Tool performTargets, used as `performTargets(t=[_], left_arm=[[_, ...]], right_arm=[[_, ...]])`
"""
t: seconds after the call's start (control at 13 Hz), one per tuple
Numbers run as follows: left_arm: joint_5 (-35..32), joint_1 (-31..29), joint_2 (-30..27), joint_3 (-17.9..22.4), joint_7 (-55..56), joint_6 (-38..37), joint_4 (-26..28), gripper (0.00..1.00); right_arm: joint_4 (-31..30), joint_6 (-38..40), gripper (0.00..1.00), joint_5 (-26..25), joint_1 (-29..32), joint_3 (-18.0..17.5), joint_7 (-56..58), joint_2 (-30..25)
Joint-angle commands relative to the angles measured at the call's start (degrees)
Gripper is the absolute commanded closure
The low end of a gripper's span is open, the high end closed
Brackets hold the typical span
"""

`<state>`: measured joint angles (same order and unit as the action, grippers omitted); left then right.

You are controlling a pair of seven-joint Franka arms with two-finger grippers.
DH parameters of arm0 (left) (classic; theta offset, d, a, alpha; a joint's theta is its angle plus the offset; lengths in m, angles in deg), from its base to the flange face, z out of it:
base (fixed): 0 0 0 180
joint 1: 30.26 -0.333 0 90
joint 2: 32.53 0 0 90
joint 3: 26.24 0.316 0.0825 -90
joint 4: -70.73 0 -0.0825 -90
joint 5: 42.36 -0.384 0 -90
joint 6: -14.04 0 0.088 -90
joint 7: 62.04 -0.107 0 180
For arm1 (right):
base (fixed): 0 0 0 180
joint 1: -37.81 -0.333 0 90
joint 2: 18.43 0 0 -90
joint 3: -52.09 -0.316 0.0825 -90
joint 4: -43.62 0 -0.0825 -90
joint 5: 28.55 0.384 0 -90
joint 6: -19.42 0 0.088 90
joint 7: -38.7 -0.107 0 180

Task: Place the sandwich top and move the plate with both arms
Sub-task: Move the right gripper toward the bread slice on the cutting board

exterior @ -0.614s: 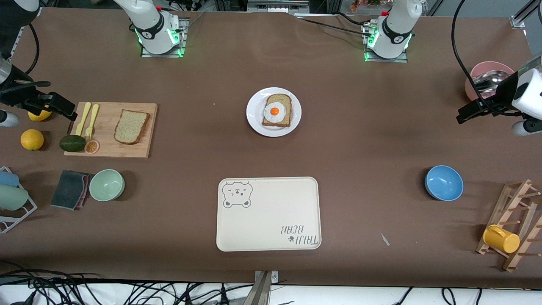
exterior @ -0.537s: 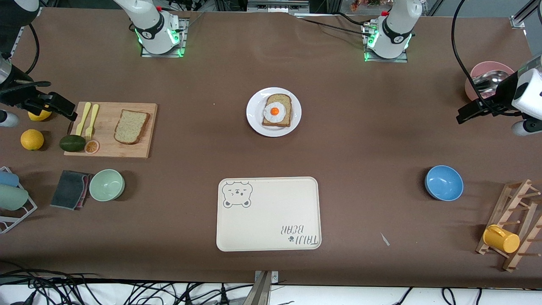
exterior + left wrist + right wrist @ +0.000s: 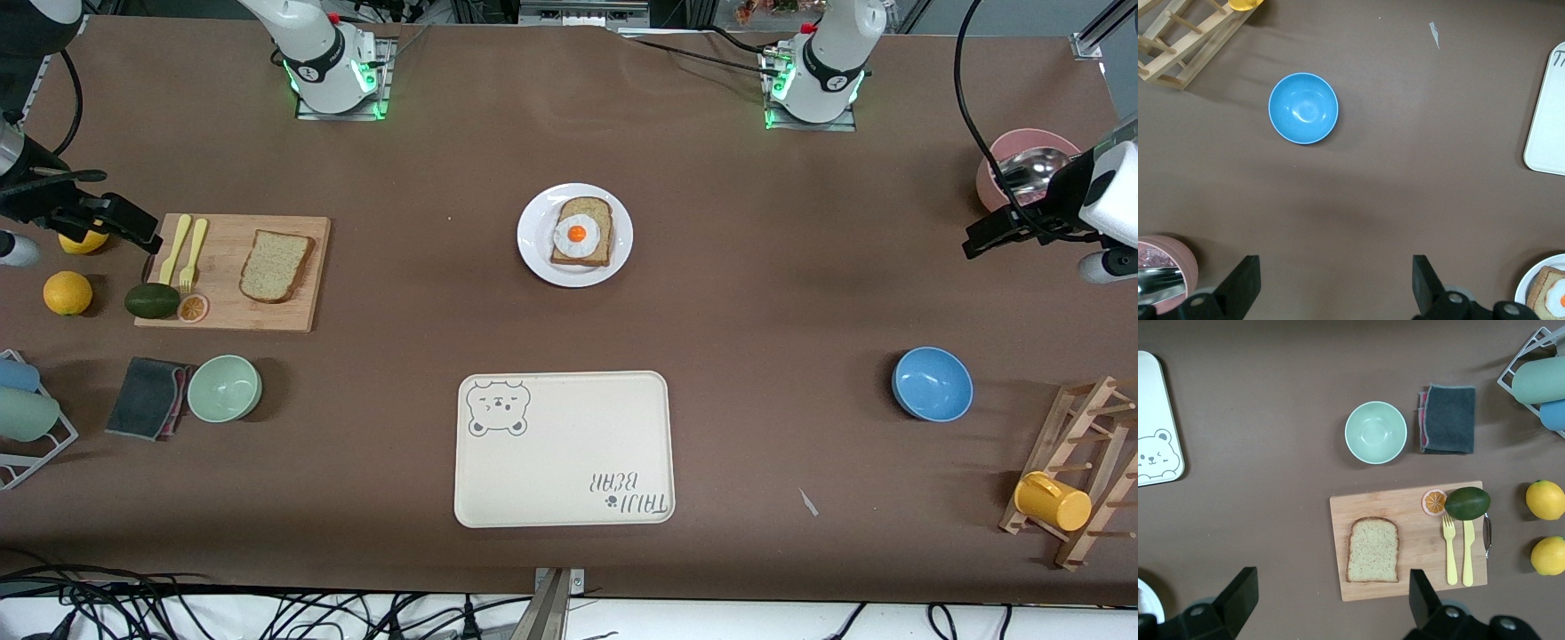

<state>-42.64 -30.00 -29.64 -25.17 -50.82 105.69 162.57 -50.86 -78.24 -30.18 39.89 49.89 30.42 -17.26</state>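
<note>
Brown worktop point(image 3: 756, 293): plain brown wholegrain bread slice point(image 3: 276, 265) waits on the wooden cutting board point(image 3: 302, 311); round white plate point(image 3: 536, 253) carries the egg-topped slice point(image 3: 582, 233) centrally. Right claw point(image 3: 1328, 600) and left claw point(image 3: 1337, 283) both hover spread, empty, at the table's ends.

The front camera sits high across the table, facing the arm bases and taking in the whole surface. Each wrist camera looks straight down from well above the table, past its own spread fingers. The left gripper point(image 3: 1331, 287) hangs over bare table, with the blue bowl point(image 3: 1303, 108) ahead of it. The right gripper point(image 3: 1328, 603) hangs beside the cutting board point(image 3: 1408, 540). Both wrist views catch the tray point(image 3: 1546, 113) and the plate point(image 3: 1541, 290) at their edges.
</note>
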Motion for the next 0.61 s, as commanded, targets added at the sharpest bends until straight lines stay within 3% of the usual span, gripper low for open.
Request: performTargets(t=[0.0,0.54], left_arm=[[-0.9,-0.9,-0.6,0.2,-1.8,-0.2,-0.2,0.00],[-0.9,-1.1,-0.6,-0.3,-0.9,-1.6,-0.6,0.00]], right_arm=[[-0.4,0.3,0.00,1.0,-0.2,0.4,1.0,-0.8],[-0.4,0.3,0.00,1.0,-0.2,0.4,0.9,-0.6]])
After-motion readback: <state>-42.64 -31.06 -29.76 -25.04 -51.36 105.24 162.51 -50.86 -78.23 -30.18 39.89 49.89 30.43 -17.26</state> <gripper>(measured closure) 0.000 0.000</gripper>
